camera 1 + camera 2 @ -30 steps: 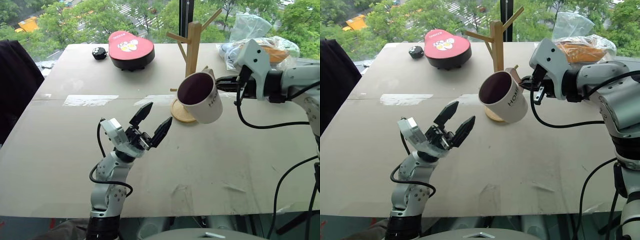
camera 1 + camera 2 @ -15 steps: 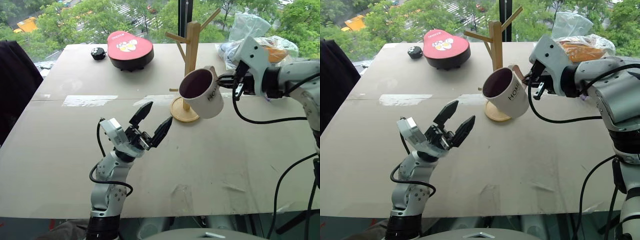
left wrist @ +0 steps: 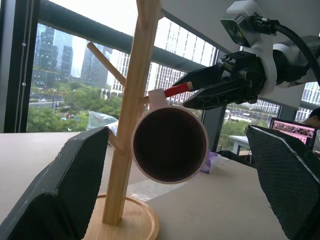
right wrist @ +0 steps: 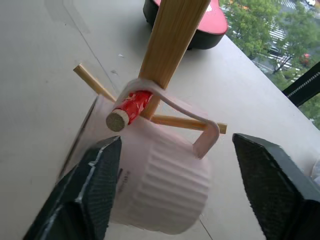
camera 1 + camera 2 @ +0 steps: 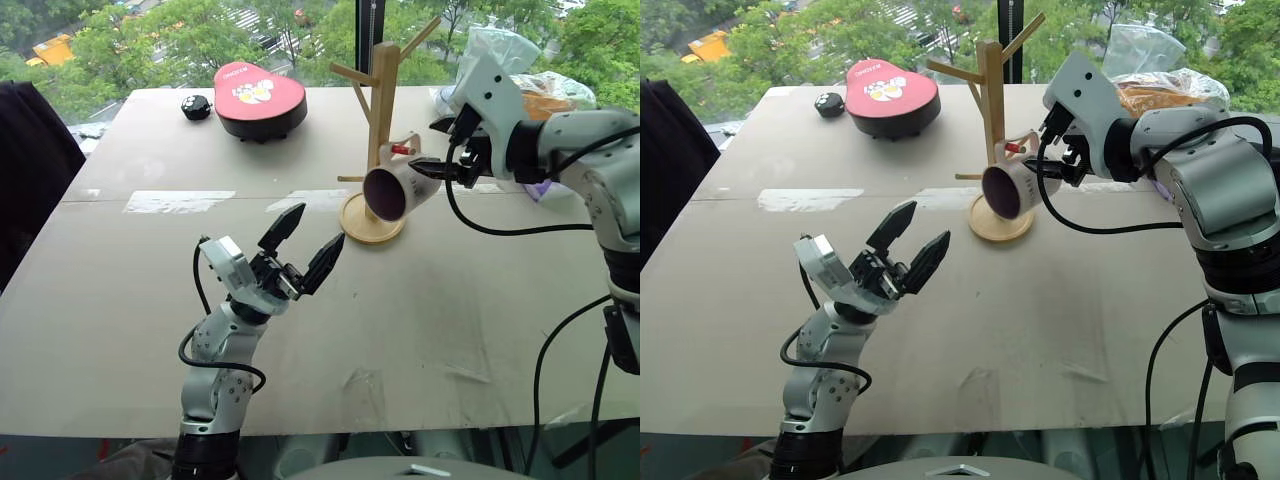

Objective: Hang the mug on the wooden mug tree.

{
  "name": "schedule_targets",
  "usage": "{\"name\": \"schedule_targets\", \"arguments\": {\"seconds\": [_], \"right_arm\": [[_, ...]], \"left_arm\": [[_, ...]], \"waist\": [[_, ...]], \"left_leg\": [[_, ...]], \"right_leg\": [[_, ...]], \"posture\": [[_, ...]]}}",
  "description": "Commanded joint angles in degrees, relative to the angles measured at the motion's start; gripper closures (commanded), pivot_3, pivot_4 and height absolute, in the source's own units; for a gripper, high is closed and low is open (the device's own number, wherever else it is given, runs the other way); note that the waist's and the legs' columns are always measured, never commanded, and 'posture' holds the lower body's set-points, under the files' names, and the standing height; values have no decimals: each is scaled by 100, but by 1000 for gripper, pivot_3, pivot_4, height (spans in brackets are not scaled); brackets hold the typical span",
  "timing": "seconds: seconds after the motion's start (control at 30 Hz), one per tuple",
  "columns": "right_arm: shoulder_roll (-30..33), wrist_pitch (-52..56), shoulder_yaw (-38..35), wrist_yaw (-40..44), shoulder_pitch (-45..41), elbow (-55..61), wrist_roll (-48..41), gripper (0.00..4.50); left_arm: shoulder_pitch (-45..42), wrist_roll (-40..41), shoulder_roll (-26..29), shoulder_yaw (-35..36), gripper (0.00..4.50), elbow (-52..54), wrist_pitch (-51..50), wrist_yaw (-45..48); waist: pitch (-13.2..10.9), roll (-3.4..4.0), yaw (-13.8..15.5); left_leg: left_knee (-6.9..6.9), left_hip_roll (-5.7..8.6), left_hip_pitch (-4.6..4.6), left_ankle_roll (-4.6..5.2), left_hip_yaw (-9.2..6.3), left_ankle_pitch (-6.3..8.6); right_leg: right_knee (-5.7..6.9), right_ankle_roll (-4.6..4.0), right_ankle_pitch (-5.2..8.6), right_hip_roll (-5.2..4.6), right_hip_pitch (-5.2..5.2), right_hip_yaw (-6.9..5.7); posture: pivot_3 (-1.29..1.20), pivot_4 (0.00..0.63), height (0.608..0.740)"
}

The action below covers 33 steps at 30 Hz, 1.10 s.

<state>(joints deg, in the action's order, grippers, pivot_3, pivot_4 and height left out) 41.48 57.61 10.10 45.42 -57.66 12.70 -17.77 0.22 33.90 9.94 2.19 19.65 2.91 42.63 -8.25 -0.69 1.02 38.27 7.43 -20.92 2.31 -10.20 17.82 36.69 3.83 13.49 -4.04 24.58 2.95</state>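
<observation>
Right wrist view: my right claw (image 4: 170, 185) stands wide, gripping nothing; mug (image 4: 160, 175) hangs by its handle on the mug tree (image 5: 383, 110)'s red-tipped peg (image 4: 131, 106); left claw (image 5: 305, 245) idles open out of view.

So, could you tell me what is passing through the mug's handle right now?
The red-tipped peg of the wooden mug tree runs through the handle of the mug. Where the peg joins the post is covered by the handle. The open right gripper flanks the mug without touching it.
</observation>
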Motion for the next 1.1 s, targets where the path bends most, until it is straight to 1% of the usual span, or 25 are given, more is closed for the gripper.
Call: {"name": "schedule_targets", "arguments": {"seconds": [0.03, 0.13, 0.2, 0.27, 0.4, 0.43, 0.47, 0.53, 0.63, 0.7, 0.73, 0.8, 0.9, 1.1], "right_arm": [[82, 166, -449, -115, 38, 178, -118, 66], [75, 531, -816, -181, 288, 299, -388, 66], [63, 837, -1206, -138, 677, 518, -732, 66], [-71, 648, -1637, -72, 1248, 764, -1030, 66], [-407, -653, -2205, 154, 2885, 1152, -1192, 66], [-487, -897, -2252, 148, 3283, 1221, -1161, 66], [-551, -1116, -2263, 143, 3590, 1279, -1140, 66], [-830, -1739, -2270, 170, 4331, 1305, -1119, 66], [-1249, -2737, -2117, 151, 5327, 1005, -818, 66], [-1522, -3614, -2005, 213, 5883, 548, -544, 66], [-1657, -4027, -1979, 241, 6103, 290, -453, 66], [-1829, -4884, -1930, 423, 6390, -152, -300, 66], [-1935, -5712, -1947, 612, 6449, -642, -252, 66], [-1778, -5914, -2125, 682, 6105, -1240, -474, 66]], "left_arm": [[-5, 19, 41, -8, 0, 185, 97, 10], [-3, 18, 60, -12, 0, 178, 90, 22], [18, -16, 120, -16, 0, 153, 73, 51], [74, -118, 238, -49, 0, 109, 28, 71], [277, -553, 633, -189, 0, -71, -215, 49], [355, -680, 742, -222, 0, -117, -278, 40], [428, -743, 824, -240, 0, -143, -352, 26], [591, -936, 1010, -293, 0, -211, -654, -139], [874, -1447, 1269, -470, 0, -271, -781, -279], [1029, -2057, 1416, -642, 0, -355, -689, -500], [1072, -2240, 1450, -707, 0, -396, -691, -589], [1158, -2434, 1463, -812, 0, -436, -724, -697], [1254, -2573, 1447, -898, 0, -438, -694, -754], [1118, -2466, 1376, -951, 0, -223, -1029, -786]], "waist": [[0, 0, -4], [1, -1, -4], [1, -2, -1], [3, -4, 2], [3, -5, -6], [-4, 7, -21], [16, -20, -11], [16, -20, -13], [16, -19, -12], [15, -18, -11], [14, -16, -9], [12, -6, -9], [8, 26, -27], [16, 35, -22]], "left_leg": [[0, 0, 0, 0, 0, 0], [-1, 0, 0, 0, 0, 0], [-1, 0, 0, 0, 0, 0], [-1, 0, 0, 0, -2, 0], [-2, 0, 2, 0, -1, 0], [-1, 0, 2, 0, 4, 0], [3, 3, 2, 1, 20, -1], [1, -4, 17, 0, 12, 0], [-1, -4, 20, 0, 13, 0], [3, -2, 20, 0, 21, 0], [3, -2, 26, 0, 23, 0], [2, 0, 39, 0, 25, 0], [-19, -1, 115, 2, 29, 2], [-22, -3, 127, 2, 30, 2]], "right_leg": [[0, 0, 0, 0, 0, 0], [0, 0, 0, 0, 1, 1], [1, 0, 0, 0, 1, 1], [1, 0, 0, 0, 0, -1], [3, 0, 0, 1, 0, 1], [6, 0, 0, 1, 1, 6], [11, 7, -5, 0, 9, 21], [12, 7, -6, 4, -3, 5], [12, 6, -7, 4, -6, 6], [14, 7, -9, 3, -6, 12], [13, 7, -11, 4, -12, 13], [12, 9, -14, 4, -23, 15], [6, 10, -13, 4, -93, 22], [7, 10, -13, 6, -99, 23]], "posture": [[0, 150, 740], [0, 150, 740], [0, 150, 740], [0, 150, 740], [0, 150, 740], [0, 150, 740], [0, 150, 740], [0, 150, 740], [0, 150, 740], [0, 150, 740], [0, 150, 740], [0, 150, 740], [0, 150, 740], [0, 150, 740]]}}
